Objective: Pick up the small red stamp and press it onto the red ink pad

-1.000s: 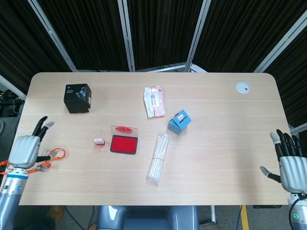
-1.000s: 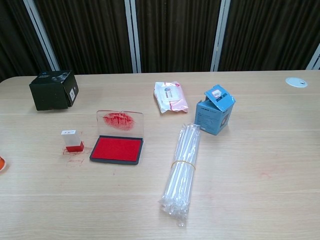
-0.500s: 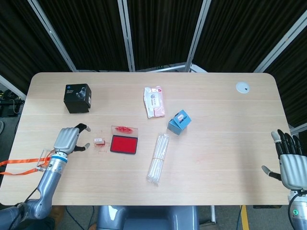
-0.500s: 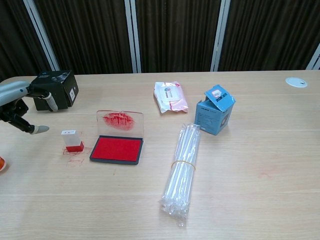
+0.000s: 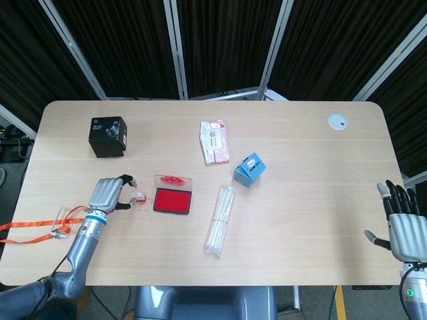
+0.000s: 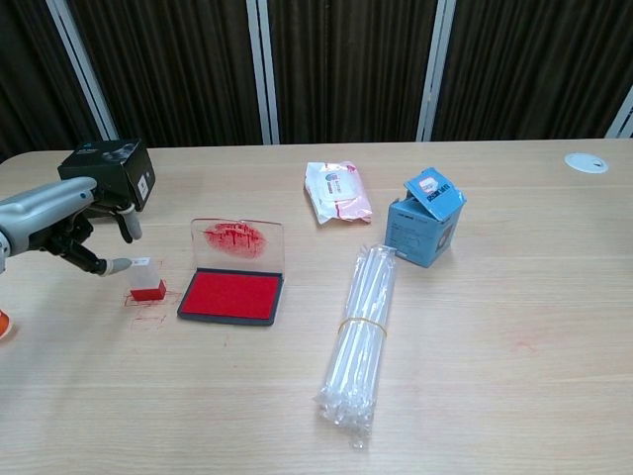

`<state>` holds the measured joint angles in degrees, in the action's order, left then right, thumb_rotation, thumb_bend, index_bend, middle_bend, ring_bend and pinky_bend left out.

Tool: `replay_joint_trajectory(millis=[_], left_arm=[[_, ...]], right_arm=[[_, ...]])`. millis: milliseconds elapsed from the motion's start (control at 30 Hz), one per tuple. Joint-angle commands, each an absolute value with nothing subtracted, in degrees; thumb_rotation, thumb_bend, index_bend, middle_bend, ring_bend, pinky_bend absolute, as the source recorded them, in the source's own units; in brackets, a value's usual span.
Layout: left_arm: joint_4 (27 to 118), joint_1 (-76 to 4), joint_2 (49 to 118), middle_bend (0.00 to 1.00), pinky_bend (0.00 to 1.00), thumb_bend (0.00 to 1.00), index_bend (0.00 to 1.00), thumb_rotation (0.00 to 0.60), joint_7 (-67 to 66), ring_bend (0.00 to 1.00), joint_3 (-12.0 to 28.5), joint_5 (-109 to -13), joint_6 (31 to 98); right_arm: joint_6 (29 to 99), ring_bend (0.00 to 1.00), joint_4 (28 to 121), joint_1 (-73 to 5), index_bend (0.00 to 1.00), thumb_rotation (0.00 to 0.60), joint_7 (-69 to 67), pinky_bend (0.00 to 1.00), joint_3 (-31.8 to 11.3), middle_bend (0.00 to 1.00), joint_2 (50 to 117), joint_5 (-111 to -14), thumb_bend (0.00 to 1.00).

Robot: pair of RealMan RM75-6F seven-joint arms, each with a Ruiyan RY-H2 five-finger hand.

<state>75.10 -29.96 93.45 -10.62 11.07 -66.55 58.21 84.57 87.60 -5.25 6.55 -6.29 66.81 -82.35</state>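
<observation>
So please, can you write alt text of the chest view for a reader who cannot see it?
The left robot hand reaches a fingertip to the small red stamp, which stands beside the open red ink pad on a wooden table. To the right lies a straw bundle; behind lie a blue box and black box.

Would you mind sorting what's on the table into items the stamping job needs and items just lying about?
Needed: small red stamp; red ink pad; left hand.

Lying about: black box; wipes packet; blue box; straw bundle; orange lanyard.
</observation>
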Motion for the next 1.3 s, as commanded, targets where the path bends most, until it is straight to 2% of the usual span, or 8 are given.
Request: replay_joint_trajectory(millis=[33, 500, 967, 1300], left_arm=[[74.8, -30.3, 94.3, 0.41, 0.88, 0.24, 0.45, 0.600, -11.5, 0.89, 10.9, -66.2, 58.3], [73.2, -31.0, 97.3, 0.43, 0.88, 0.26, 0.46, 0.600, -18.8, 0.89, 12.0, -60.1, 59.5], [70.6, -32.3, 99.3, 0.44, 0.88, 0.26, 0.46, 0.600, -18.9, 0.89, 12.2, -59.5, 58.6], [69.3, -32.8, 100.3, 0.46, 0.88, 0.30, 0.48, 0.600, -18.5, 0.88, 11.7, -59.6, 58.0]], right_arm=[[84.5, 0.00, 87.6, -5.3, 0.00, 0.600, 6.6, 0.00, -6.3, 0.00, 66.8, -82.2, 0.00], [84.1, 0.00, 87.4, -5.5, 0.00, 0.600, 6.4, 0.00, -6.4, 0.00, 66.8, -81.8, 0.00], [83.6, 0.00, 87.0, -5.6, 0.00, 0.600, 6.0, 0.00, -6.6, 0.00, 66.9, -81.1, 0.00], [83.1, 0.00, 86.1, -5.8, 0.00, 0.600, 5.6, 0.00, -6.8, 0.00, 67.2, -80.5, 0.00]])
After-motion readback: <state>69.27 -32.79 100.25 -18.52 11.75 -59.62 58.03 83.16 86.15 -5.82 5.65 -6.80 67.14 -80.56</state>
